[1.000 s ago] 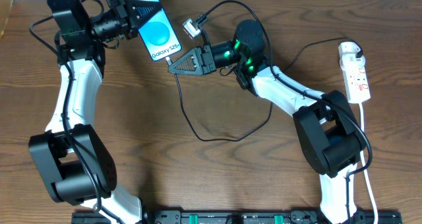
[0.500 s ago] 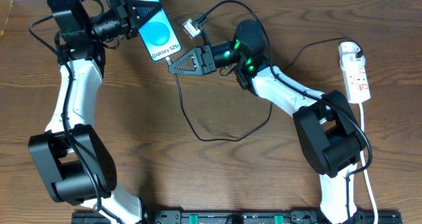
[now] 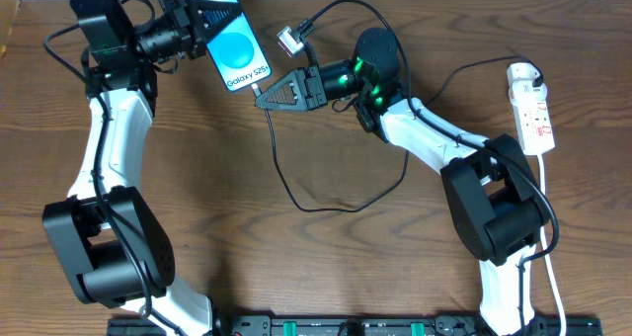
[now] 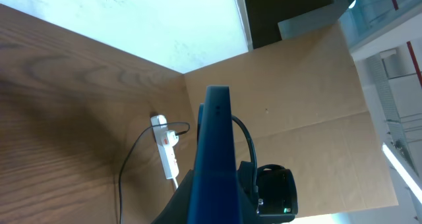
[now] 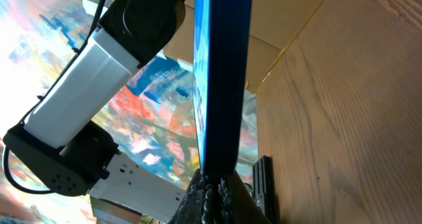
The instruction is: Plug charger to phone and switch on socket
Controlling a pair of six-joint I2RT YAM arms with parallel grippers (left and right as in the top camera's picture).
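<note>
Closer now, right hand (image 3: 263,97) grasping charger (image 3: 286,42) nears phone (image 3: 235,51) clenched in left hand (image 3: 202,22).

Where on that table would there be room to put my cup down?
Bare wood lies between the left arm and the charger's loop, and below that loop. Crowded at the top: left gripper, phone, right gripper.

In the overhead view, the plug tip of the charger (image 3: 280,168) is small but visible at the right gripper (image 3: 261,96), and its seating in the phone (image 3: 235,51) cannot be determined. The left gripper (image 3: 200,22) is partly covered by the phone. The switch marks on the socket (image 3: 534,111) cannot be read. In both wrist views, the phone is cut off by a picture edge.
</note>
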